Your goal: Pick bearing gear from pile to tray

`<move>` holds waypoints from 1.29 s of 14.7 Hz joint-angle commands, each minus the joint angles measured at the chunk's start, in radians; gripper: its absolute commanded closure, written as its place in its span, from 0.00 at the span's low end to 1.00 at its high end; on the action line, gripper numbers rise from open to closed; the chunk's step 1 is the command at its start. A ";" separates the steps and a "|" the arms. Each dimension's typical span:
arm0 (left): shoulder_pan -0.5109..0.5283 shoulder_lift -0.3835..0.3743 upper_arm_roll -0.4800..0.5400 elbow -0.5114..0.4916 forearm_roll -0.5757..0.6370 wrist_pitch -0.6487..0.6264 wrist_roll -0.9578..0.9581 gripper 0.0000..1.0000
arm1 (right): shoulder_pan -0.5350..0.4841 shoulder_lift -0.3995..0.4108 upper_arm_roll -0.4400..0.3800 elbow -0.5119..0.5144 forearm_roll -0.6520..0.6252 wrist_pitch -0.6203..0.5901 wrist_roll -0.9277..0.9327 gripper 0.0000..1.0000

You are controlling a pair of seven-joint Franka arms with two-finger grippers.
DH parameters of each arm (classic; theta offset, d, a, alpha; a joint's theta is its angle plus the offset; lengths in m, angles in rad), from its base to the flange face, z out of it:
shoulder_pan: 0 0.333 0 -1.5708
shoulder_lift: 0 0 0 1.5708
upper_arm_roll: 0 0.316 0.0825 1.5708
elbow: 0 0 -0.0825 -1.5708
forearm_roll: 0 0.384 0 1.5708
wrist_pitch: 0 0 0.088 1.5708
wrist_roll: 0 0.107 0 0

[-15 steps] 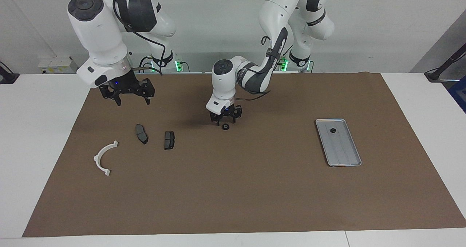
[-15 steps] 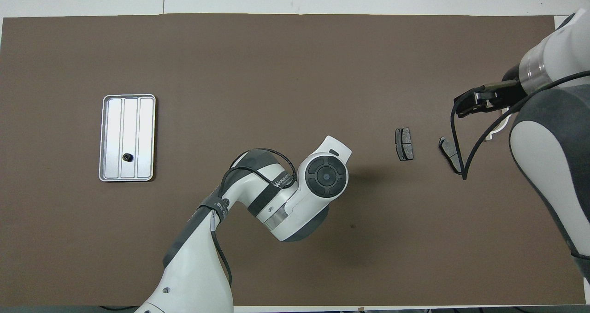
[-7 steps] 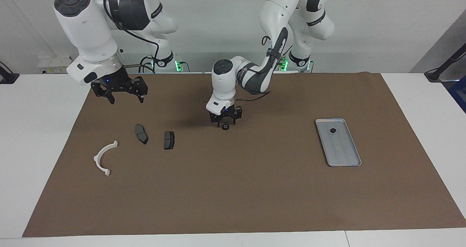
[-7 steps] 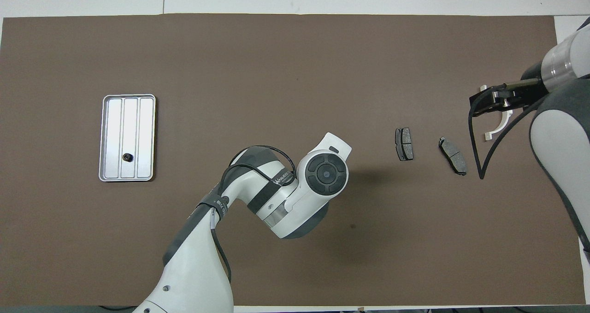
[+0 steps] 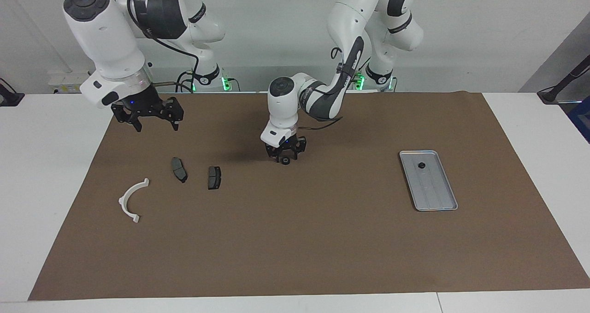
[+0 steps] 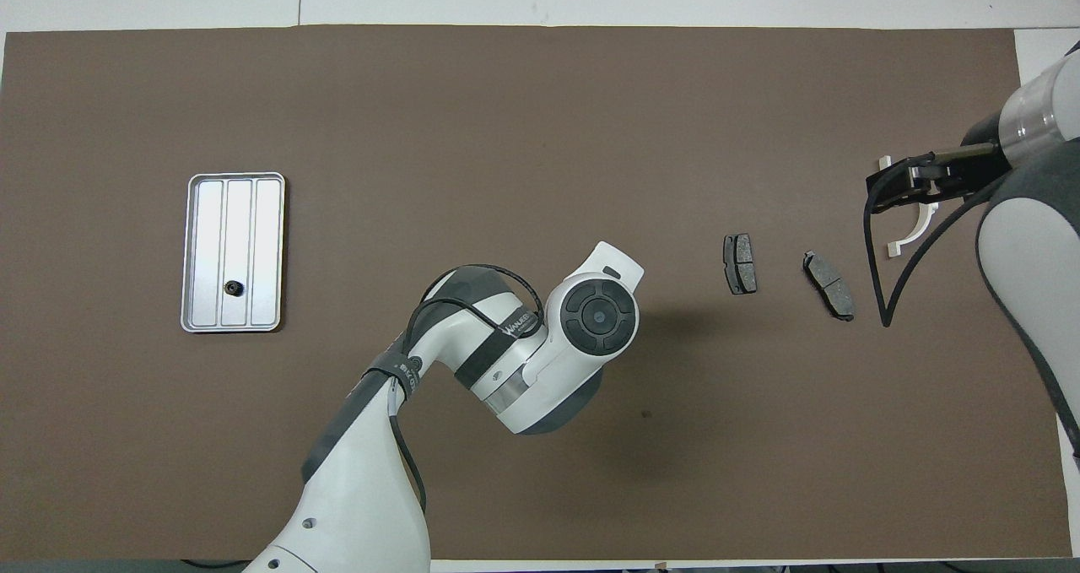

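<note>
- Left gripper (image 5: 286, 158) is down at the mat in mid-surface, now set around the small black bearing gear (image 5: 286, 161); a second ago the gear lay just clear of its tips.
- Fingers have been drawing in over that second; whether they already clamp the gear I cannot tell.
- Right gripper (image 5: 146, 115), fingers apart, has lifted and pulled back toward its own end, hanging near the two dark pads (image 5: 179, 169); waiting.
- White arc (image 5: 131, 200) untouched.
- Tray (image 5: 435, 205) sits toward the left arm's end, one black gear (image 5: 421, 165) already in it.
- Judgement: grasp nearly made; lift and carry to tray remain.
</note>
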 commanded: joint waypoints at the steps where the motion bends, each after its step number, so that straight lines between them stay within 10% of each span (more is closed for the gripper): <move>1: -0.008 0.023 0.012 0.039 0.023 -0.008 -0.011 0.77 | -0.007 -0.035 -0.008 -0.016 0.032 -0.016 -0.031 0.00; 3: -0.004 0.035 0.014 0.067 0.025 -0.018 -0.008 1.00 | -0.007 -0.062 -0.009 -0.025 0.034 -0.034 -0.046 0.00; 12: 0.122 -0.029 0.015 0.184 0.081 -0.236 0.105 1.00 | -0.004 -0.214 -0.009 -0.099 0.036 -0.096 -0.046 0.00; 19: 0.522 -0.212 0.012 0.187 -0.047 -0.428 0.660 1.00 | -0.010 -0.213 -0.026 -0.155 0.042 -0.010 -0.066 0.00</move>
